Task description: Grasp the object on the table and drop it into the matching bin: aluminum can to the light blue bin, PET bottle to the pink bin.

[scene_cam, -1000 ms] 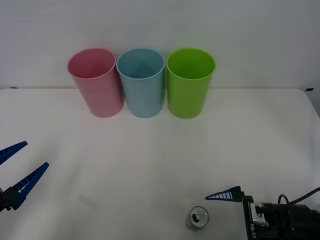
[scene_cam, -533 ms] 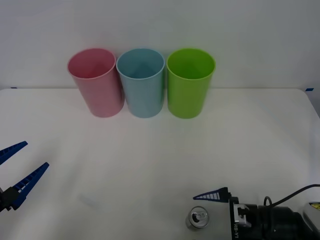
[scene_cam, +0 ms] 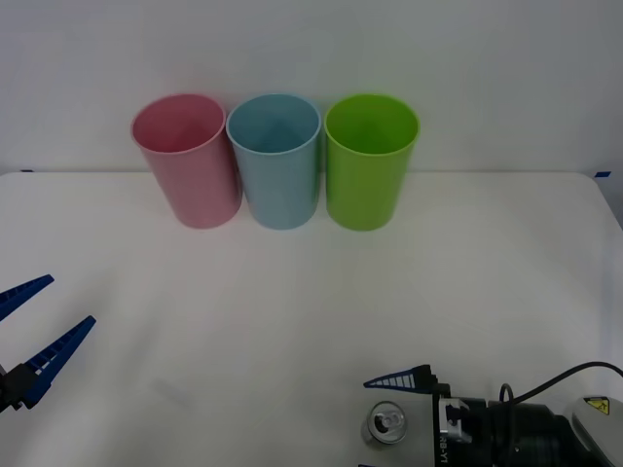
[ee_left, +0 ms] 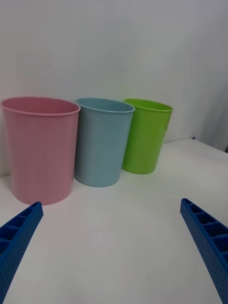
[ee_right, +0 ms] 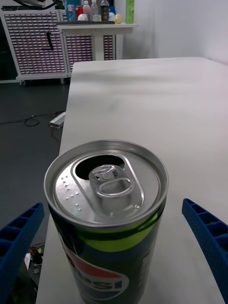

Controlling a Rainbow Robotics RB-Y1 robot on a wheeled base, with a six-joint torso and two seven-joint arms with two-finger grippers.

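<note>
The aluminum can (scene_cam: 386, 424), small and dark with a silver lid and pull tab, stands upright near the front edge of the white table (scene_cam: 292, 302). My right gripper (scene_cam: 369, 425) is open, and its blue fingers (scene_cam: 399, 377) straddle the can without touching it. The right wrist view has the can (ee_right: 107, 190) close up between the two fingers. At the back stand the pink bin (scene_cam: 188, 161) and the light blue bin (scene_cam: 276, 161), side by side. My left gripper (scene_cam: 73, 300) hangs open and empty at the left edge, facing the pink bin (ee_left: 42, 147) and the light blue bin (ee_left: 102, 142).
A lime green bin (scene_cam: 368, 161) stands just right of the light blue one, also seen in the left wrist view as the green bin (ee_left: 145, 135). A wide stretch of bare tabletop lies between the can and the row of bins. Shelving stands in the room beyond the table's edge.
My right gripper has slid left along the front edge, so its fingers now flank the can. The can, the bins and the left gripper have not moved.
</note>
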